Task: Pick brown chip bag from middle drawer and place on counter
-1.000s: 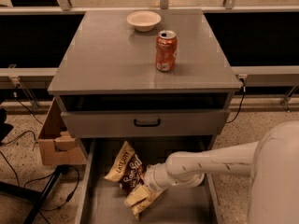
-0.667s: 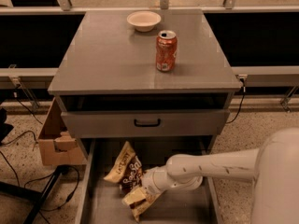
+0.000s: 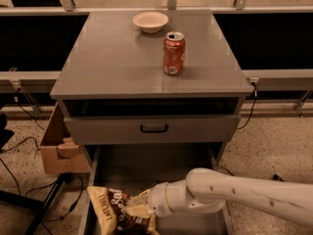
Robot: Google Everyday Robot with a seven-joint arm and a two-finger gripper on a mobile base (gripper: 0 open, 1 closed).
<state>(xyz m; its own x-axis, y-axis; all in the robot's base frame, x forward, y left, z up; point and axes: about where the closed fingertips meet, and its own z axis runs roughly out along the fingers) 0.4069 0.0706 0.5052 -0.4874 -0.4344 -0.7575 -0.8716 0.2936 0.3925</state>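
The gripper (image 3: 139, 207), at 6 o'clock in the view, touches the brown chip bag (image 3: 113, 210) lying at 7 o'clock inside the middle drawer (image 3: 146, 165); whether it is clamped on the bag cannot be told. A clean lift should rise straight, clearing the drawer front (image 3: 107, 130) at 12 o'clock, then reach the bare part of the counter (image 3: 112, 58) at 9 o'clock from the soda can (image 3: 174, 53).

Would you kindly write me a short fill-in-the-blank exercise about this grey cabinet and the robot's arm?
1. The small white bowl sits behind the orange soda can on the smooth grey ____.
2. The crinkled brown chip bag lies in the grey metal middle drawer, which is pulled ____.
3. The robot's gripper is low in that drawer, at the chip ____.
Missing words: counter; open; bag
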